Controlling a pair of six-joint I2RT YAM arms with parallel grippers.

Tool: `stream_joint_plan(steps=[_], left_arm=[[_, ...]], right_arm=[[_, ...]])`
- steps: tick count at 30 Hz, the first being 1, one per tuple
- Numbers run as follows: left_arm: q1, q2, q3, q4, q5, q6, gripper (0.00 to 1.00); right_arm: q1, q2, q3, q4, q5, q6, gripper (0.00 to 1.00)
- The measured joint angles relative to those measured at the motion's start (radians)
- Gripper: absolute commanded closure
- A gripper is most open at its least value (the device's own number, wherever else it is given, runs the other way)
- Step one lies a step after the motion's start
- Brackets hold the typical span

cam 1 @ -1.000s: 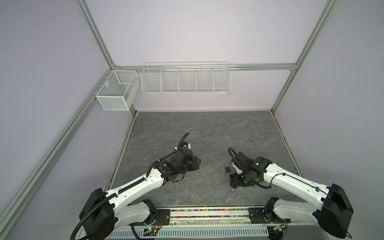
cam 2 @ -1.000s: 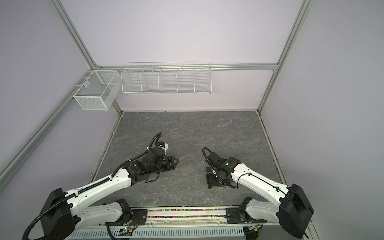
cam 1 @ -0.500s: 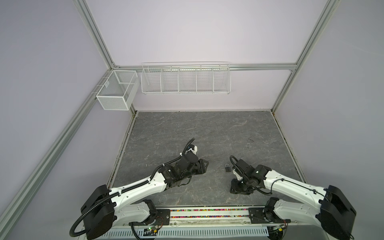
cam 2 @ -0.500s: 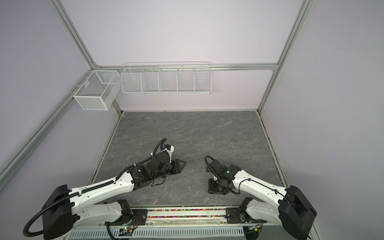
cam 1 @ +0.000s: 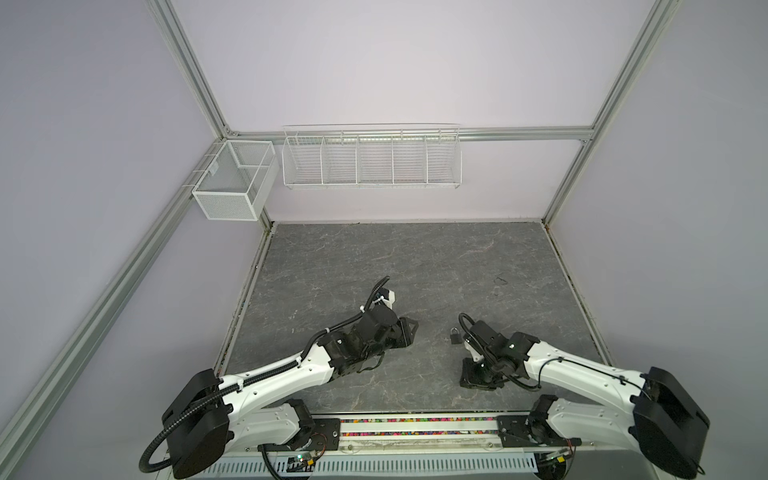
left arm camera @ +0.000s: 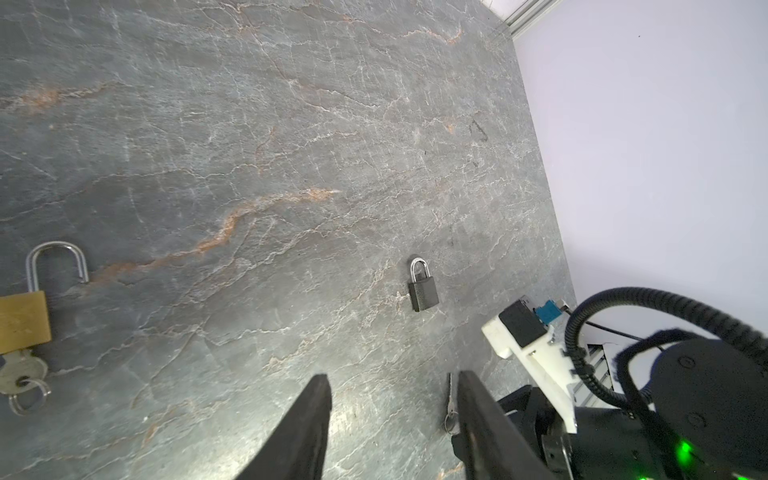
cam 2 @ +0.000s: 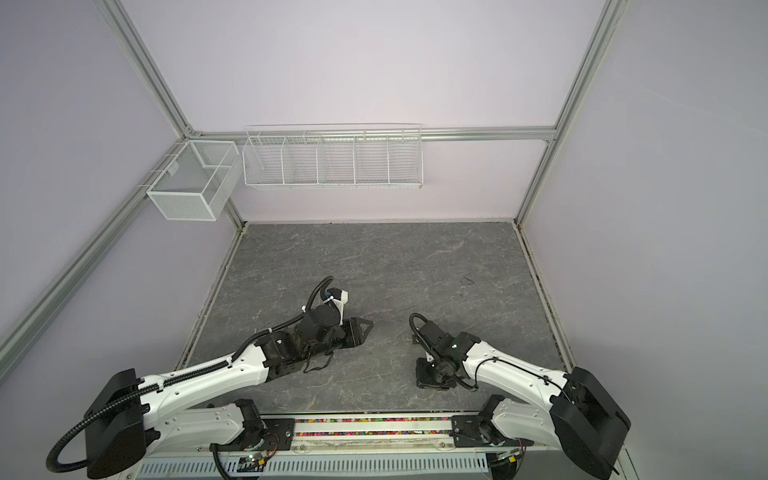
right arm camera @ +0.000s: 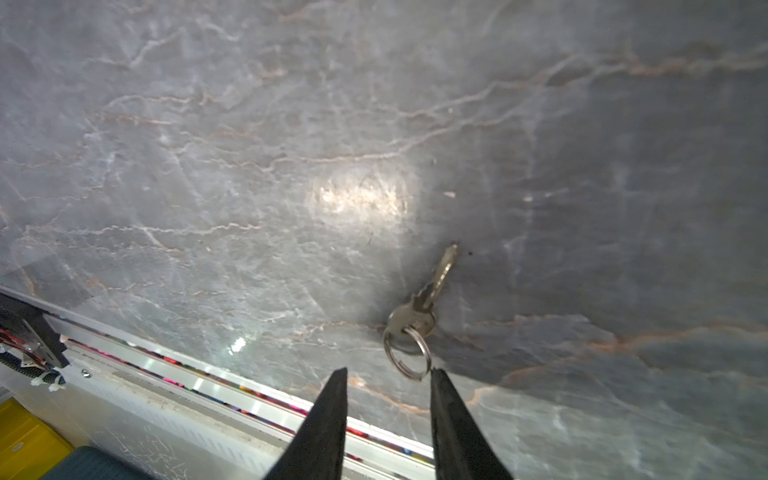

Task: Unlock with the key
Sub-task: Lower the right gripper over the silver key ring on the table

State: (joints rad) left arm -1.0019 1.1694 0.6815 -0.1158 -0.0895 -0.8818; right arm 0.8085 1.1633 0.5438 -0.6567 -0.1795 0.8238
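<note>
Left wrist view alone shows brass padlock (left arm camera: 23, 318).

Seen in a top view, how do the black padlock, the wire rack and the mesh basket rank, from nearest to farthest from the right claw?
1. black padlock: lying just beside the right claw, toward the middle.
2. wire rack: hung at the back, near the middle.
3. mesh basket: hung in the far left corner.
</note>
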Motion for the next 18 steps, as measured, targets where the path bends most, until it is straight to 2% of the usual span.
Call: stream_joint_plan(steps=[18], left_arm=[[0.000, 0.016, 0.000, 0.005, 0.000, 0.000, 0.50]], right_arm=[[-0.002, 0.032, -0.003, 0.019, 0.023, 0.000, 0.72]])
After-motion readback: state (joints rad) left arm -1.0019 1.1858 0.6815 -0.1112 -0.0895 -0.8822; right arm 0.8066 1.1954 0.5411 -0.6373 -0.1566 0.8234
